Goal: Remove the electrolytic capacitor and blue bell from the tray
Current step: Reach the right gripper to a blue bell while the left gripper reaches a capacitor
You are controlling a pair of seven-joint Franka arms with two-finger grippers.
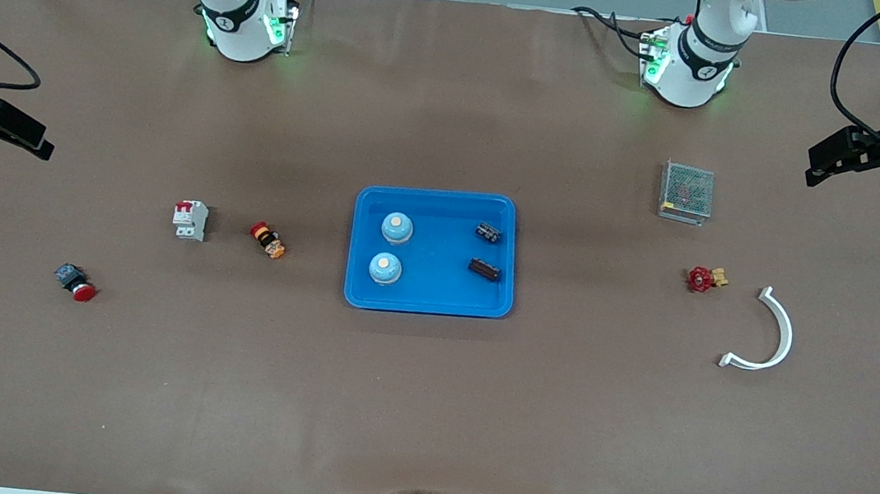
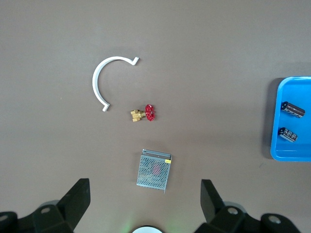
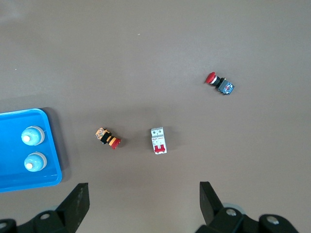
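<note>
So, in the front view nothing is being carried yet. The blue tray (image 1: 433,251) is sitting mid-table, holding two blue bells (image 1: 397,227) toward the right arm's end and two dark capacitors (image 1: 489,232) toward the left arm's end. Both arms are waiting high at the table's ends.

In the left wrist view, the left gripper (image 2: 144,201) is hanging wide open over a mesh box (image 2: 154,175).

In the right wrist view, the right gripper (image 3: 143,201) is spread open over bare table, near a white switch (image 3: 158,141).

Next, I think, one gripper is needing to reach down into the tray.
</note>
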